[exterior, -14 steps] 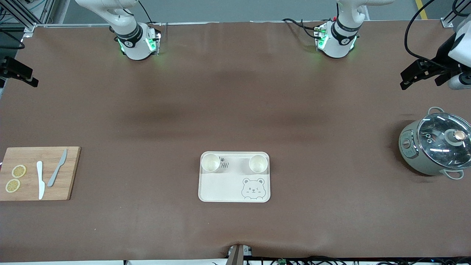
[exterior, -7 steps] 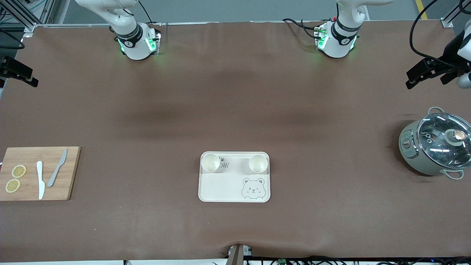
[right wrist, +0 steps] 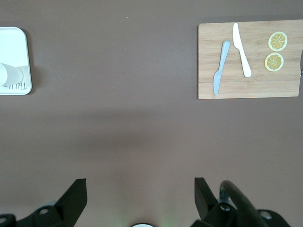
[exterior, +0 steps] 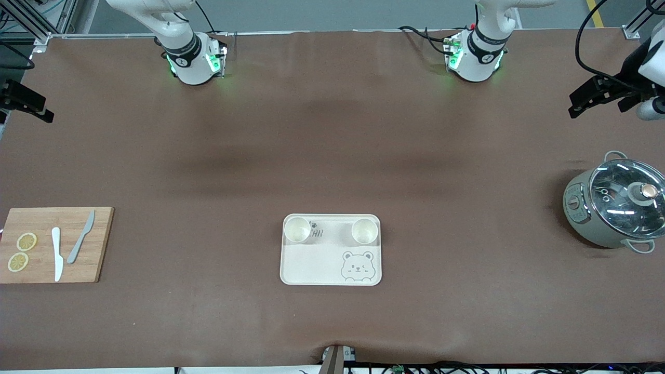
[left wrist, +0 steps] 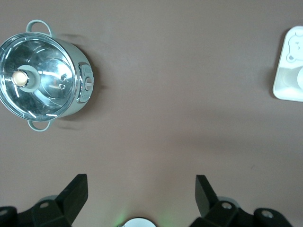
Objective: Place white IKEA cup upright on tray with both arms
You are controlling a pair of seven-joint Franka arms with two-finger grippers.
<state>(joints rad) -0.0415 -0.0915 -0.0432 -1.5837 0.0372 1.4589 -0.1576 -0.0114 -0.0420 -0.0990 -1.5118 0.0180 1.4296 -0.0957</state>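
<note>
Standing up on the tray [exterior: 291, 270] are two cups [exterior: 297, 229] [exterior: 364, 230]. Left hand [left wrist: 141, 189] and right hand [right wrist: 140, 189] hang spread and empty over bare tabletop [exterior: 332, 145]; pulling away slowly looks best.

Two cups [exterior: 297, 229] [exterior: 363, 231] stand on the tray [exterior: 331, 270] mid-worktop; the cutting board [exterior: 98, 244] lies toward the right arm's end, the pot [exterior: 613, 205] toward the left arm's

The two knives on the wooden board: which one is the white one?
The white knife lies beside the lemon slices on the cutting board. The grey knife is the one farther from the slices, toward the tray.
</note>
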